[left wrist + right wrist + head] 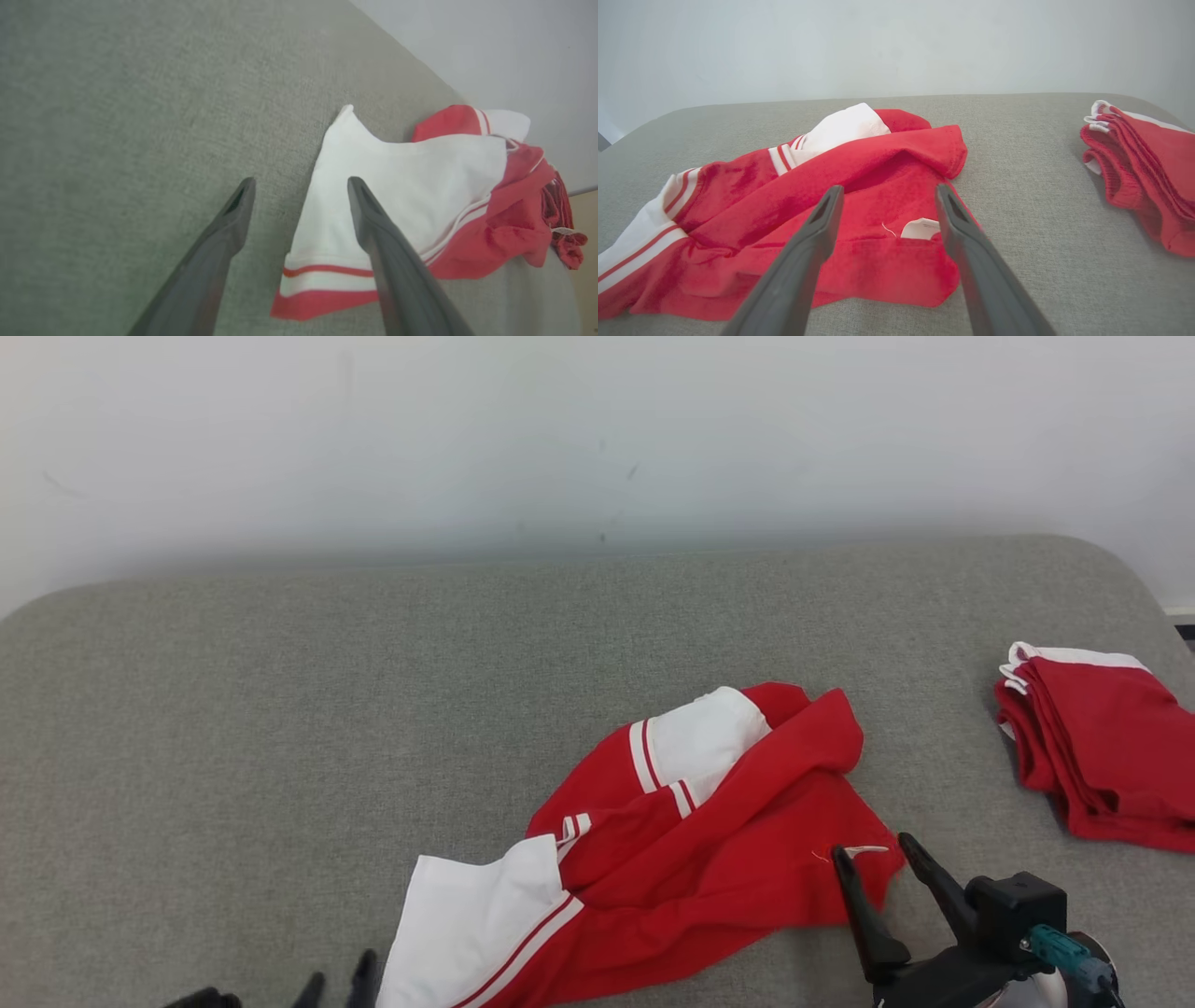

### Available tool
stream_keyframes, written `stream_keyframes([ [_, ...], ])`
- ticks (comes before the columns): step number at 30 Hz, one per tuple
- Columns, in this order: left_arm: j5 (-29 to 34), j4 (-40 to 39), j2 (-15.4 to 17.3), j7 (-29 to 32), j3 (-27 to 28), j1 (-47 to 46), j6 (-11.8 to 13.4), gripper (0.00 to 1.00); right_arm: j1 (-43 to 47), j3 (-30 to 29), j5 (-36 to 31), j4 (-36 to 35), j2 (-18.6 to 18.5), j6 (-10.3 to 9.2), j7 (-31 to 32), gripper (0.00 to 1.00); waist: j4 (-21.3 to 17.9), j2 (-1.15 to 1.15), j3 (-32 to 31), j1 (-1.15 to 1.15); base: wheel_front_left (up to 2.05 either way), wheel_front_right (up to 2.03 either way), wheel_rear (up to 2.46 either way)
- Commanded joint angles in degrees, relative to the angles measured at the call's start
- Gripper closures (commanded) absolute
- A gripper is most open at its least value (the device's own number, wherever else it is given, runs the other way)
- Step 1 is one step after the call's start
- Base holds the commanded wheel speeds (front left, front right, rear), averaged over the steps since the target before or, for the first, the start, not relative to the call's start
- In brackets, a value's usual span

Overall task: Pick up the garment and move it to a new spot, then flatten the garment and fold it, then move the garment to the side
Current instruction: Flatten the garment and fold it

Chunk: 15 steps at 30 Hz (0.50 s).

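Red-white garment (691, 840) crumpled between both open jaws.

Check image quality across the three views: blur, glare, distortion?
Head view: soft even light, no glare, garment fairly sharp. Left wrist view: soft overall, left gripper's fingers blurred close up, table edge steeply tilted. Right wrist view: right gripper's fingers soft, garment and folded stack crisp.
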Motion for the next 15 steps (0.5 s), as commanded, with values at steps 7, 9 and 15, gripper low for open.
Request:
stream_keyframes([
  [7,5.5,-6.6,5.4,3.7,0.4,-4.9,6.5,0.00,1.0,-3.0,-1.1,-2.9,0.0,-0.11,1.5,0.00,-1.5,0.00,1.7,0.01,0.00,0.00,0.00],
  [9,7.5,-5.7,6.0,5.6,-1.2,-7.3,7.2,0.00,0.9,-3.3,-1.2,-3.1,0.1,-0.11,1.8,0.00,-1.6,0.00,2.5,0.01,0.00,0.00,0.00],
  [15,10.6,1.3,6.6,13.0,-6.4,-14.8,7.0,0.00,-0.5,-2.4,-1.0,-3.6,0.4,-0.11,2.0,0.00,-2.8,0.00,4.2,0.01,0.00,0.00,0.00],
])
